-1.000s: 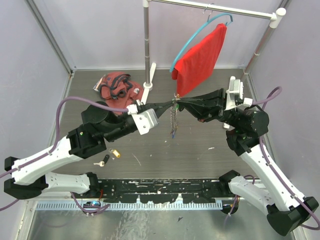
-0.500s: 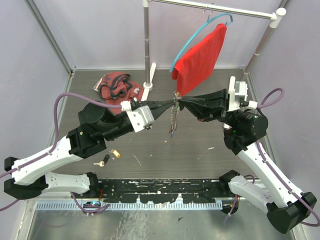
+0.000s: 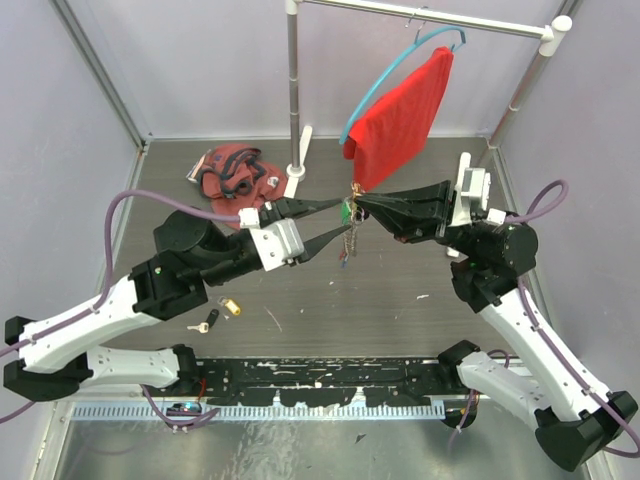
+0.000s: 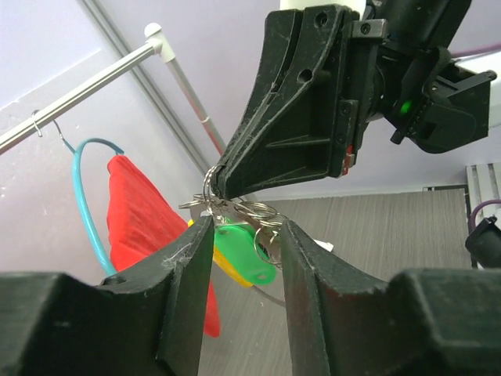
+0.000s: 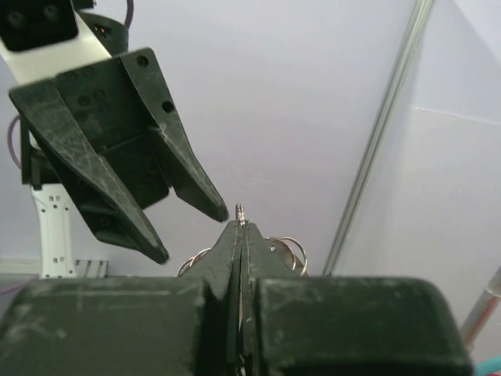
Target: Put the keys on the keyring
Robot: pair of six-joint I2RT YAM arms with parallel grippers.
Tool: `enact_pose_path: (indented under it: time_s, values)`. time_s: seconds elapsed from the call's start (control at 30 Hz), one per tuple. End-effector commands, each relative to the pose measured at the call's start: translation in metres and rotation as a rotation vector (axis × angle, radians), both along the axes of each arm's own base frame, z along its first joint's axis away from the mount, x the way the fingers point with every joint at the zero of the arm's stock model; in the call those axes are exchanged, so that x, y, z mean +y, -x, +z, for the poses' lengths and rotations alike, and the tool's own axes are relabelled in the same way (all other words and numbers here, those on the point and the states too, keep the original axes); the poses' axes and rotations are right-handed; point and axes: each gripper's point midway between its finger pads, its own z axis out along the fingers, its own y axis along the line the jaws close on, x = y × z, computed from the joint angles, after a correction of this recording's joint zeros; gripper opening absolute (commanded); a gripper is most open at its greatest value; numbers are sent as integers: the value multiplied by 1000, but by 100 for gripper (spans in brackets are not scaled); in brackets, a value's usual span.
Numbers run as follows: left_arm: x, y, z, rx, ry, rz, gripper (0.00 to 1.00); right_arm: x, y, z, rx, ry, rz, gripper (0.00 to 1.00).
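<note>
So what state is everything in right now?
Left end effector: open, straddling the green tag.
Right end effector: shut on the keyring.
Keyring: held up in the air.
Green tag: hanging below the keyring.
Yellow-tagged key: lying loose on the table.
Black-headed key: lying loose beside it.
Red cloth: hanging on a hanger.

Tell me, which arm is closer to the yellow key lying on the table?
Left. The left arm passes right beside the yellow key. The right arm is across the table, its fingers shut on the keyring.
</note>
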Motion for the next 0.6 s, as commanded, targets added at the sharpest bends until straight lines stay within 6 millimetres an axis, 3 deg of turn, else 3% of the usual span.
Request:
enact_pose_path:
  time_s: [0.0, 0.2, 0.4, 0.57]
  values:
    - [15, 15, 16, 0, 53, -36, 47, -7, 8, 17, -124, 40, -67, 1]
    - [20, 12, 19, -3, 61, -14, 48, -3, 23, 8, -218, 152, -26, 1]
    - [15, 26, 18, -17, 23, -93, 38, -1, 42, 3, -314, 244, 31, 1]
    - [11, 34, 9, -15, -29, -144, 39, -3, 54, 6, -355, 261, 58, 1]
